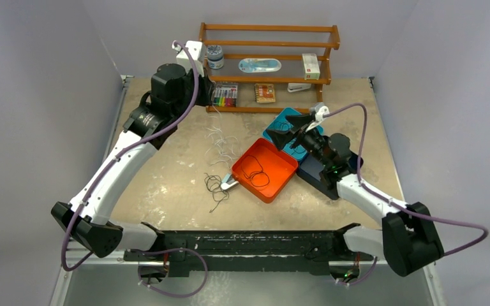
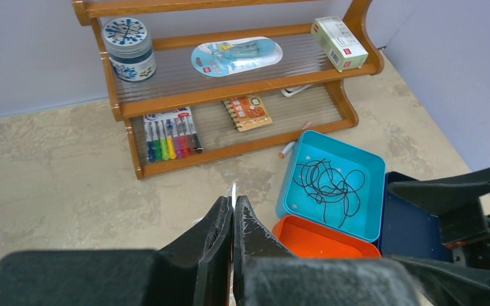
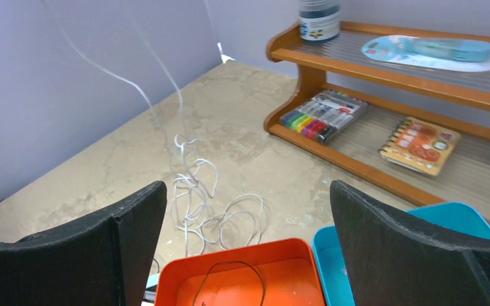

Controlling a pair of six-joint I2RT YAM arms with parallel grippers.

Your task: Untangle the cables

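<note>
Black cables (image 2: 328, 185) trayed (one stray (image 1: 215, 186), 9 o'clock of orange tray (image 1: 284, 185)); left claw (image 2: 233, 203) pinches white cable (image 3: 188, 185), right claw (image 3: 247, 191) spread.

trays 3: orange tray (image 1: 277, 164); teal tray (image 2: 373, 175); dark blue tray (image 2: 408, 223) | black cables 3: orange-tray loop (image 1: 255, 173); teal-tray bundle (image 2: 327, 185); tabletop loop (image 1: 215, 187) | white cable tangle (image 3: 198, 204) 1 | shelf (image 1: 268, 29) 1
</note>
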